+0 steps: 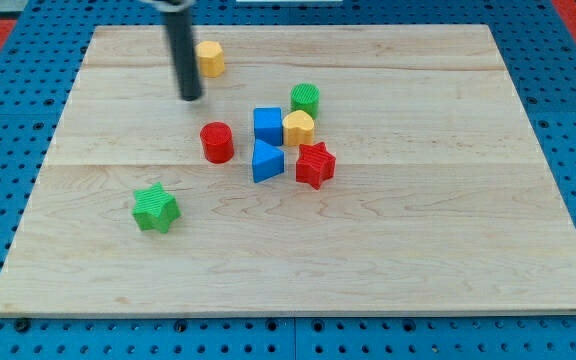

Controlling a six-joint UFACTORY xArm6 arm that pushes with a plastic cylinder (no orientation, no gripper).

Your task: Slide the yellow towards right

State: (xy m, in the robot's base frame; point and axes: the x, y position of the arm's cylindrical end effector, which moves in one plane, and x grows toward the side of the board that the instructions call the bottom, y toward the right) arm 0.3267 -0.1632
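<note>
A yellow hexagon block [210, 57] lies near the view's top, left of centre. A second yellow block, heart-shaped [298, 127], sits in the cluster at the middle. My tip [191, 98] is at the end of the dark rod, just below and left of the yellow hexagon, a small gap apart from it. The red cylinder [216, 142] is below my tip.
The cluster holds a blue cube [267, 124], a blue triangle block [266, 161], a green cylinder [306, 99] and a red star [315, 165]. A green star [155, 208] lies alone at lower left. The wooden board [418, 250] is edged by blue pegboard.
</note>
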